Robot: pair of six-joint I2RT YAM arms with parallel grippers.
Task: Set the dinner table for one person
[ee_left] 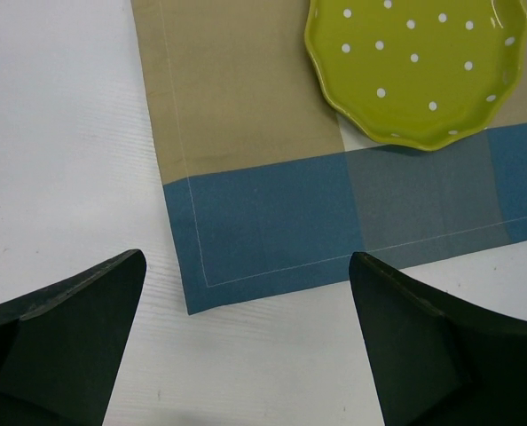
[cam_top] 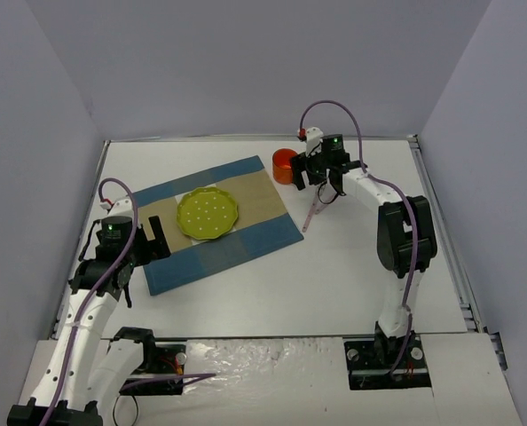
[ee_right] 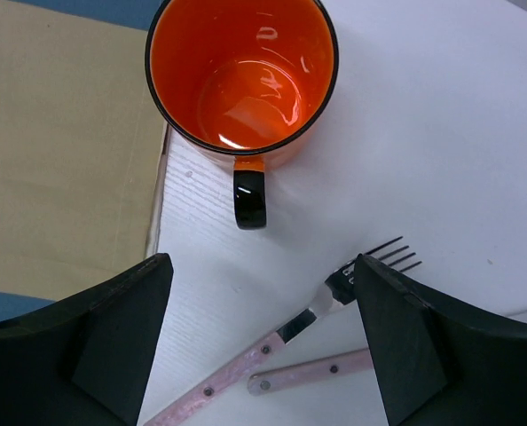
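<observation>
The dinner table (cam_top: 361, 266) is a large white tabletop. A blue-and-tan placemat (cam_top: 246, 232) lies on it, with a green dotted plate (cam_top: 208, 214) on top. An orange mug (ee_right: 241, 75) with a black handle stands off the mat's far right corner. A pink-handled fork (ee_right: 272, 348) and a second pink-handled utensil (ee_right: 312, 373) lie on the table near the mug. My right gripper (ee_right: 262, 263) hangs open above the fork, with nothing held. At the mat's near left corner my left gripper (ee_left: 246, 259) stands wide open and empty.
Grey walls close in the table on the left, back and right. A metal rail (cam_top: 441, 222) runs along the right edge. White tabletop (cam_top: 334, 293) stretches between the mat and the right arm's base.
</observation>
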